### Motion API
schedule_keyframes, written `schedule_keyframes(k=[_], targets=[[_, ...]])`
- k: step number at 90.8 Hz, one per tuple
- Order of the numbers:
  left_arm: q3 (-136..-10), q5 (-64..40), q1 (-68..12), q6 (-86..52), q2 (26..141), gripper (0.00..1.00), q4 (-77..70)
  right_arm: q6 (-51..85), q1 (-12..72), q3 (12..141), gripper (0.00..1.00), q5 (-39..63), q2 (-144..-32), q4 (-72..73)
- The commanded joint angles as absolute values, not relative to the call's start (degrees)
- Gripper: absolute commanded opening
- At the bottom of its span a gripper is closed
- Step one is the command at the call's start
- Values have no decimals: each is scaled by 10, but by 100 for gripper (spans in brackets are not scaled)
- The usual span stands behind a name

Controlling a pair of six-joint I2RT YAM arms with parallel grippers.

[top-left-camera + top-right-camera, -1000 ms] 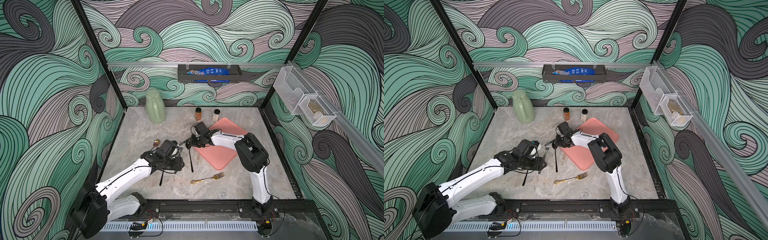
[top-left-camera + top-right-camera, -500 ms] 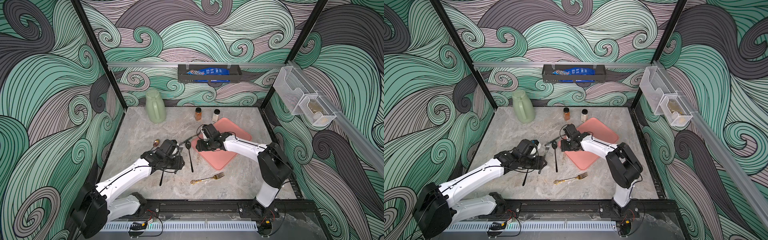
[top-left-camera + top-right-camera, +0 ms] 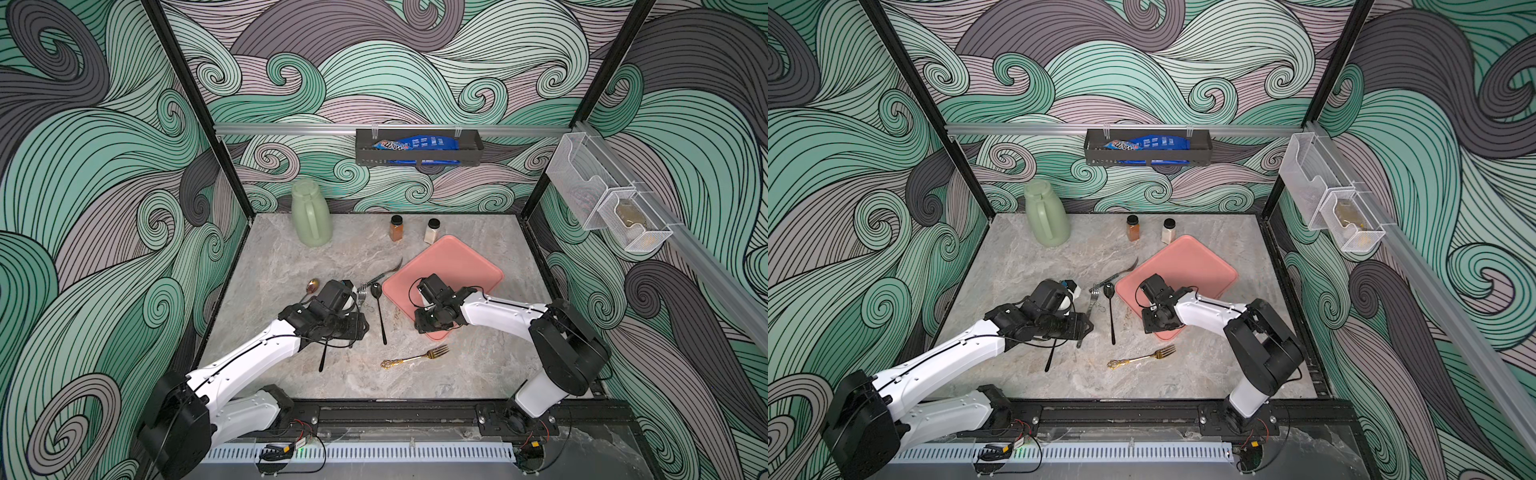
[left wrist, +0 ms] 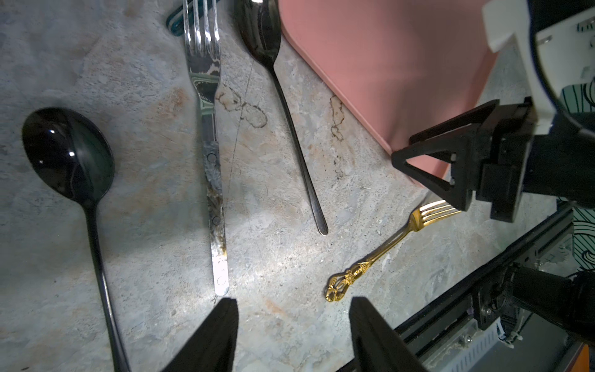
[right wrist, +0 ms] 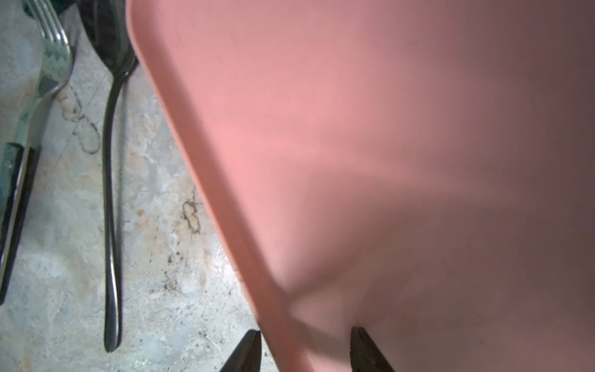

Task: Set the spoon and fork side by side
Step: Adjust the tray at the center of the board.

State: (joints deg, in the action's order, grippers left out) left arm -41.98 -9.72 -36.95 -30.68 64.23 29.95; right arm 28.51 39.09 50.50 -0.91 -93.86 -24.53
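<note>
Your silver steel fork and slim black spoon lay parallel, just beside each other on the marble desk; you could judge the task done. The left pincer hung spread and empty near the fork's handle, and the right pincer, also spread, hung above the pink plastic tray.

Saw a pale green pitcher standing upright at the back of the marble tabletop. Found an orange spice jar and a white spice jar near each other, just behind a pink tray lying flat. Noted a black wall basket holding a blue packet, and clear bins on the side rail.
</note>
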Motion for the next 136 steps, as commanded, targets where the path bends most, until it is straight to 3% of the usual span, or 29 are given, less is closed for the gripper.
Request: schedule_keyframes(k=[1,35,57,100,136], targets=[[-418,-98,-372,-307,631,59,307,318,416,509,39,2,-954,-251],[-412,-92,-372,-308,614,61,316,409,475,635,13,28,-1081,-229],[-408,-83,-372,-308,603,62,324,442,496,741,18,60,-1152,-200],[-406,-61,-371,-313,596,62,338,353,510,867,20,77,-1258,-209],[-389,67,-361,-341,483,66,396,318,527,900,23,99,-1270,-196]])
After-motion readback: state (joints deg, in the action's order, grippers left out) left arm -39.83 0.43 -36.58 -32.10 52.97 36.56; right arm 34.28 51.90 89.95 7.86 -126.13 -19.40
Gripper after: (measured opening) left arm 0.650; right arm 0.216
